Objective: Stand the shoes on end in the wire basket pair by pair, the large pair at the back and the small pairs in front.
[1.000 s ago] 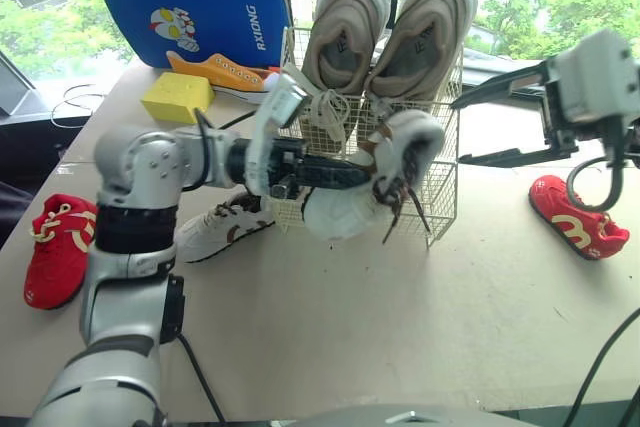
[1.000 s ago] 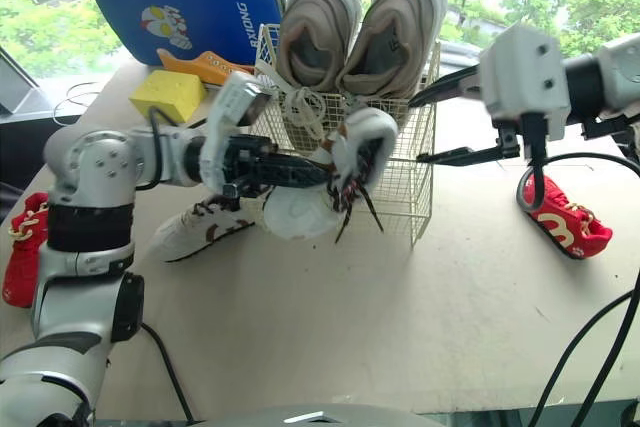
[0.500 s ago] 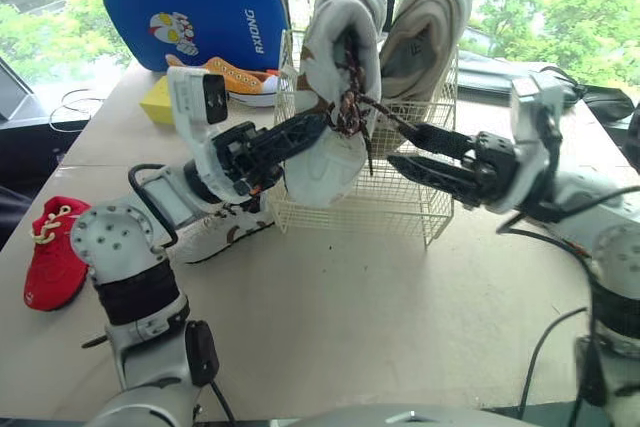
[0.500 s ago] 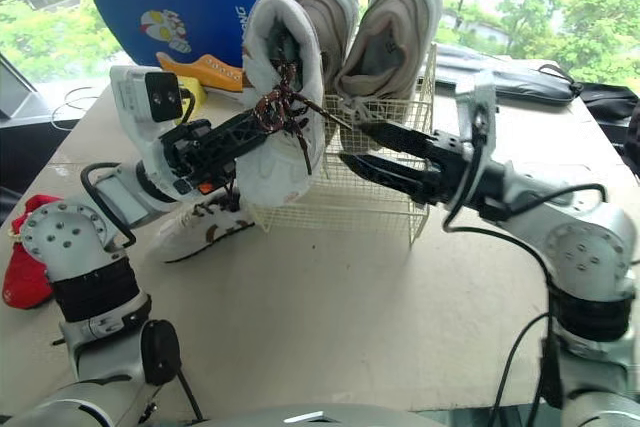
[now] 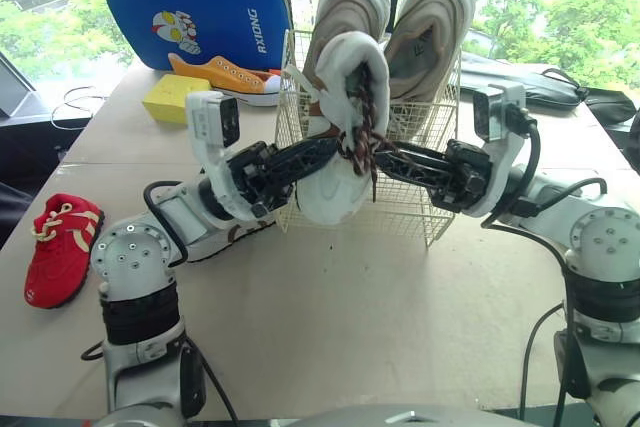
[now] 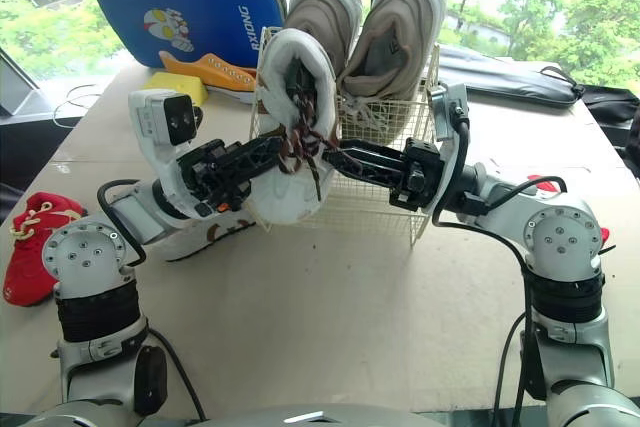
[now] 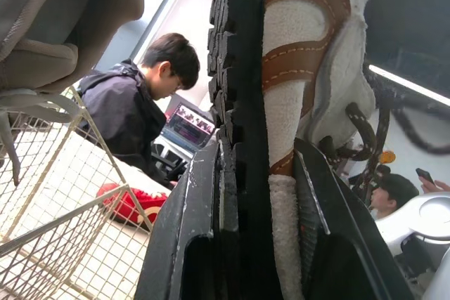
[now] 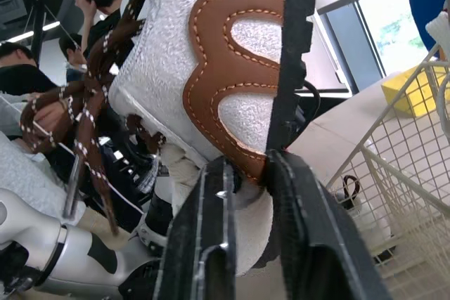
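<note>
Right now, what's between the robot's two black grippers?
A white shoe with brown laces, held upright by the cream wire basket; the left gripper and right gripper both clamp it, as both eye views show.

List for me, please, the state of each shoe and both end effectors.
white shoe: held upright at the wire basket's front.
left end effector: shut on white shoe.
right end effector: shut on white shoe.
large pair: standing on end at basket's back.
second white shoe: lying on the table.
red shoe: lying on table.
</note>
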